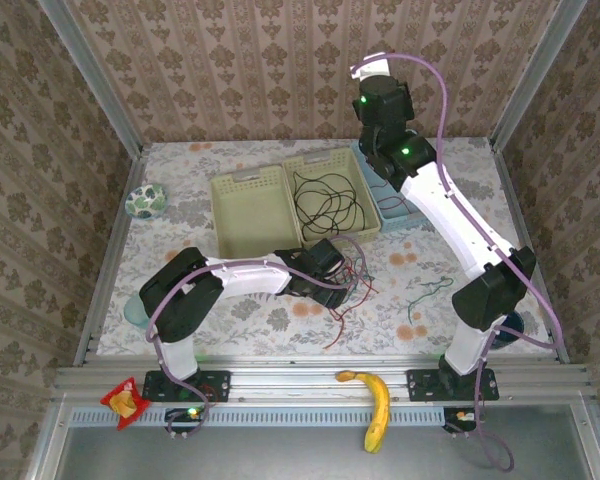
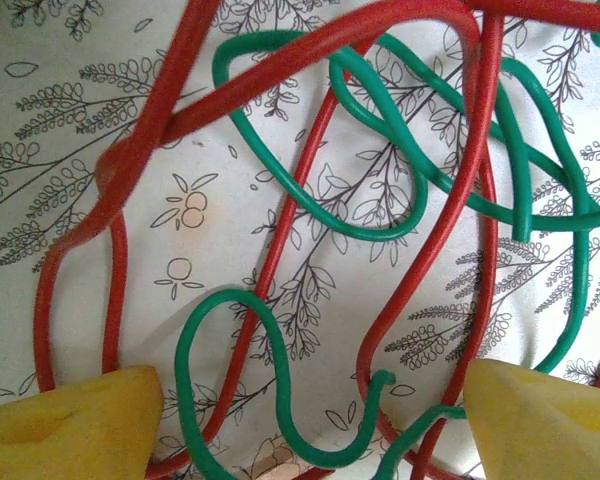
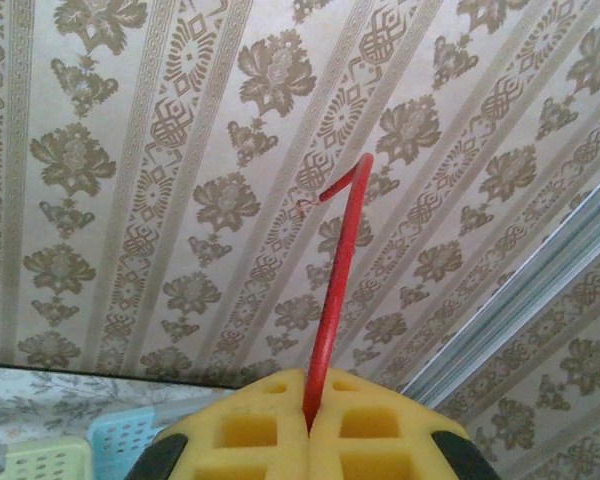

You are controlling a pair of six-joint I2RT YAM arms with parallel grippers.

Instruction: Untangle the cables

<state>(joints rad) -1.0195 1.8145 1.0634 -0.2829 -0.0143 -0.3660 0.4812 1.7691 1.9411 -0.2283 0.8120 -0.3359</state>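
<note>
The worktop (image 1: 260, 325) is spread with a pale cloth printed with flowers and leafy sprigs. Beige damask-striped wallpaper (image 1: 230, 70) closes it in at the back and both sides, and a ribbed aluminium rail (image 1: 280, 378) runs along the near edge. The left claw (image 2: 310, 400) hangs low over the middle of the cloth with its yellow foam pads (image 2: 70, 430) spread wide and nothing between them. Beneath it the thin red cable (image 2: 488, 150) and the thin green cable (image 2: 227, 297) lie looped over and across each other on the cloth. A loose green strand (image 1: 427, 293) lies apart from them, to the right. Two pale green plastic trays (image 1: 250, 215) sit side by side at the far centre. The thin black cable (image 1: 325, 195) is coiled loosely in the right-hand one, and a light blue slotted basket (image 1: 395, 210) stands just beside that tray on the right. The right claw (image 3: 308, 410) is raised high at the far right, facing the back wall. Its pads are pressed together on a red strand (image 3: 342, 270) that sticks up and kinks at its tip. Whether this strand is part of the tangled red cable I cannot tell. A yellow banana (image 1: 373, 405) and a red snack packet (image 1: 123, 402) lie on the near ledge.
</note>
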